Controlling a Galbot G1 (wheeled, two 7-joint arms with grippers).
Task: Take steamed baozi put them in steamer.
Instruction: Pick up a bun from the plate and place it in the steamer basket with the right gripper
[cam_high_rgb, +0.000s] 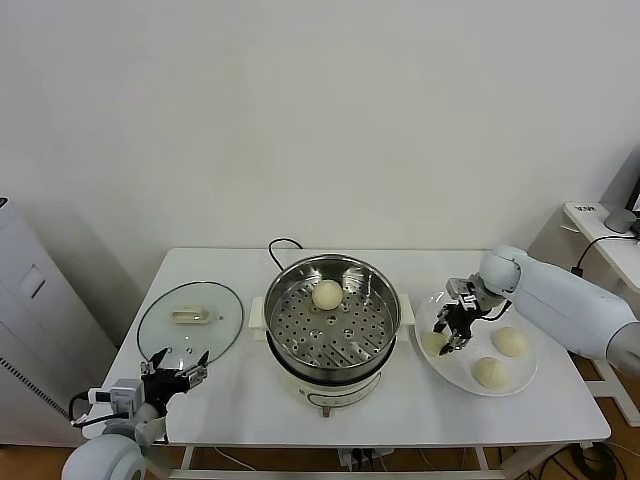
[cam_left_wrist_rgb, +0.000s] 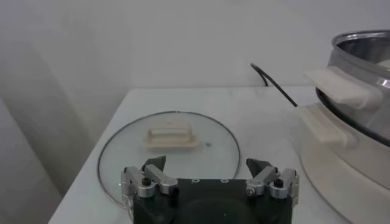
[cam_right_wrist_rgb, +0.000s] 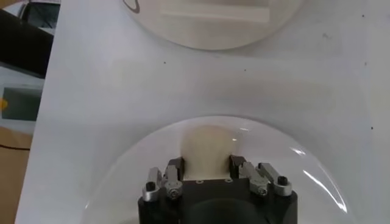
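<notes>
Baozi in steamer: one cream-white bun (cam_high_rgb: 327, 294) lies on the perforated tray, toward the far side of the pot.
Baozi on plate: three buns are on the white plate (cam_high_rgb: 520, 381) at the right of the table. The nearest one to the steamer (cam_high_rgb: 433, 343) is at the plate's left part, one (cam_high_rgb: 510, 341) is at the far right part, and one (cam_high_rgb: 490, 372) is at the near edge.
Steamer: the shiny steel pot (cam_high_rgb: 385, 290) stands in the middle of the white table (cam_high_rgb: 400, 415), on a white base with side handles. A black cord (cam_high_rgb: 281, 245) goes out behind it.
Right gripper: the right gripper (cam_high_rgb: 447, 335) is down on the plate at the left bun. In the right wrist view the two fingers (cam_right_wrist_rgb: 173, 168) stand on both sides of this bun (cam_right_wrist_rgb: 206, 149) and touch its sides, so they are clamped on it. The bun rests on the plate.
Left gripper: the left gripper (cam_high_rgb: 178, 375) is raised at the near left corner of the table, with the fingers (cam_left_wrist_rgb: 149, 175) wide apart and nothing between them.
Glass lid: the round glass lid (cam_high_rgb: 190, 320) lies flat on the table at the left of the steamer, just beyond the left gripper, with its pale handle (cam_left_wrist_rgb: 171, 135) up.
Surroundings: a plain white wall is behind the table.
</notes>
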